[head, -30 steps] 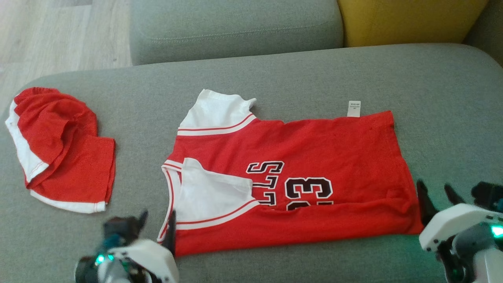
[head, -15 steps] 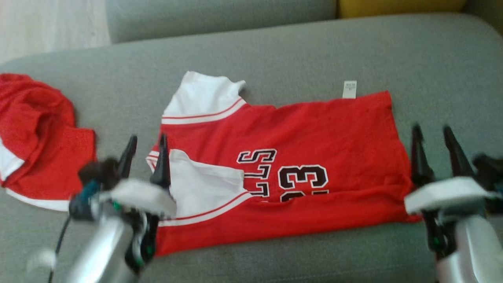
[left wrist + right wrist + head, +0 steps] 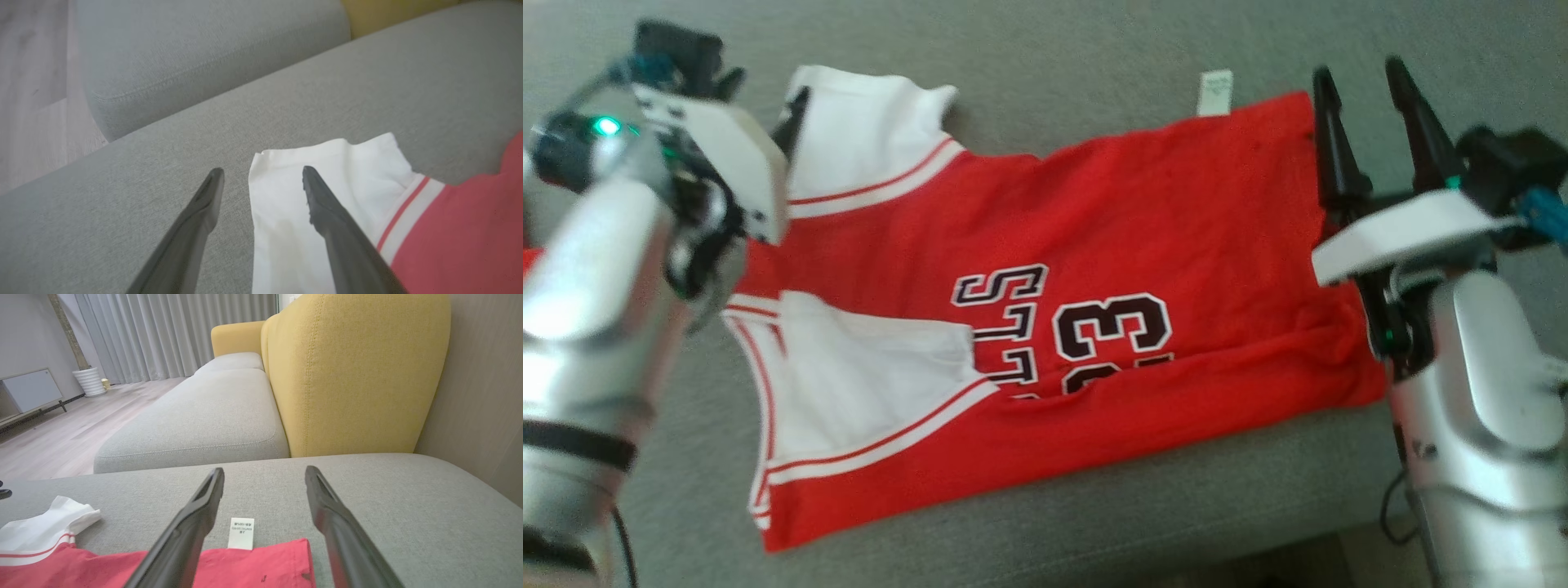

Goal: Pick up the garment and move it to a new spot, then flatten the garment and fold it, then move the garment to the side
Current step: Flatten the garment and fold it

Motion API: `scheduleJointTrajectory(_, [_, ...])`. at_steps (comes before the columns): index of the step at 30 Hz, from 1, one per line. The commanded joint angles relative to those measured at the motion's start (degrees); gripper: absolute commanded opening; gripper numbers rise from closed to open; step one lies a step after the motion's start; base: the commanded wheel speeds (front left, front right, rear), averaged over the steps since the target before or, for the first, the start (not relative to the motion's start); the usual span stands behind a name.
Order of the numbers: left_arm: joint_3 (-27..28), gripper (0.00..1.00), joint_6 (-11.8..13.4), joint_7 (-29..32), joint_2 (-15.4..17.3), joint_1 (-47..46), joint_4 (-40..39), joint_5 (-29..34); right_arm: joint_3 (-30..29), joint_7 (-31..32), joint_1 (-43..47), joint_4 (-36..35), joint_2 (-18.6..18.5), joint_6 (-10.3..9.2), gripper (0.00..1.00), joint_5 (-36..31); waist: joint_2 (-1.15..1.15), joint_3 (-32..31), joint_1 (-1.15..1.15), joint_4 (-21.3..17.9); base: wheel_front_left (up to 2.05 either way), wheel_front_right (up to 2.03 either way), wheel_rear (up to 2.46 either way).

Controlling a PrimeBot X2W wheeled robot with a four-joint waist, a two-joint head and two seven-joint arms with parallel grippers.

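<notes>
So the red-and-white basketball jersey with black numbers (image 3: pixel 1111 220) is lying mostly flat on the grey fabric sofa seat (image 3: pixel 1054 49). Its near long edge is flipped up over the bottom of the digits, and one white sleeve is tucked in over the chest. Left gripper (image 3: pixel 262 171) has its fingers (image 3: pixel 325 212) spread wide with nothing in them. One is over the other white sleeve (image 3: pixel 286 228) at the far corner, the other over bare cushion, straddling the sleeve's edge. Can't tell if they touch the cloth. Right gripper (image 3: pixel 264 470) is spread wide too, empty, hovering over the far hem corner, and the small white care label (image 3: pixel 241 533) shows between its fingers. Yellow upholstered backrest (image 3: pixel 351 375) is behind.
</notes>
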Motion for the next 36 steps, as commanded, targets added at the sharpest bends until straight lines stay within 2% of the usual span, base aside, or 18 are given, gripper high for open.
scheduleJointTrajectory(1, [1.03, 1.00, -1.53, 2.33, 3.25, -5.17, 1.34, 0.78, 1.78, 0.13, -2.92, -1.02, -0.41, -0.05, 1.00, 0.57, 0.00, 3.14, -0.01, -3.05, 0.00, 0.00, 0.00])
scheduleJointTrajectory(4, [-0.64, 1.00, -3.66, 5.33, 4.49, -9.35, 5.65, 1.04, 2.72, -0.01, -5.35, 0.27, -0.42, -0.05, 1.00, 0.92, 0.00, 4.65, -0.01, -4.47, 0.00, 0.00, 0.00])
scheduleJointTrajectory(8, [-2.62, 1.00, -4.65, 7.60, 5.40, -12.38, 8.80, 0.99, 3.49, -0.48, -7.02, 1.41, -0.33, -0.05, 1.00, 1.23, 0.00, 5.71, -0.01, -5.64, 0.00, 0.00, 0.00])
scheduleJointTrajectory(19, [-10.61, 1.00, -5.09, 9.32, 6.96, -16.46, 13.34, -3.50, 4.35, -2.85, -8.90, 5.42, -0.12, -0.05, 1.00, 1.96, 0.00, 6.77, -0.01, -7.67, 0.00, 0.00, 0.00])
scheduleJointTrajectory(20, [-11.42, 0.40, -5.09, 9.99, 6.82, -16.29, 13.41, -4.44, 4.21, -2.89, -8.95, 5.76, -0.22, -0.05, 1.00, 1.93, 0.00, 6.72, -0.01, -7.62, 0.00, 0.00, 0.00])
scheduleJointTrajectory(21, [-12.42, 0.00, -5.10, 10.59, 6.75, -16.15, 13.13, -5.40, 4.02, -2.91, -9.01, 6.09, -0.36, -0.05, 1.00, 1.86, 0.00, 6.63, -0.01, -7.48, 0.00, 0.00, 0.00])
scheduleJointTrajectory(24, [-14.21, 0.00, -5.10, 10.63, 6.91, -16.12, 12.00, -8.50, 2.72, -2.60, -9.25, 7.18, -0.77, -0.05, 1.00, 1.75, 0.00, 6.17, -0.01, -6.70, 0.00, 0.00, 0.00])
scheduleJointTrajectory(31, [-13.18, 0.00, -5.09, 1.18, 5.73, -16.72, 11.22, -10.71, 1.98, 2.80, -10.34, 11.50, -2.46, -0.05, 1.00, 4.82, 0.00, 4.36, -0.01, -2.93, 0.00, 0.00, 0.00])
scheduleJointTrajectory(36, [-12.21, 0.00, -4.53, -3.89, 4.71, -15.77, 9.24, -11.32, 3.25, 7.90, -11.82, 16.27, -7.19, -0.05, 1.00, 7.03, 0.00, 4.08, -0.01, 0.68, 0.00, 0.00, 0.00])
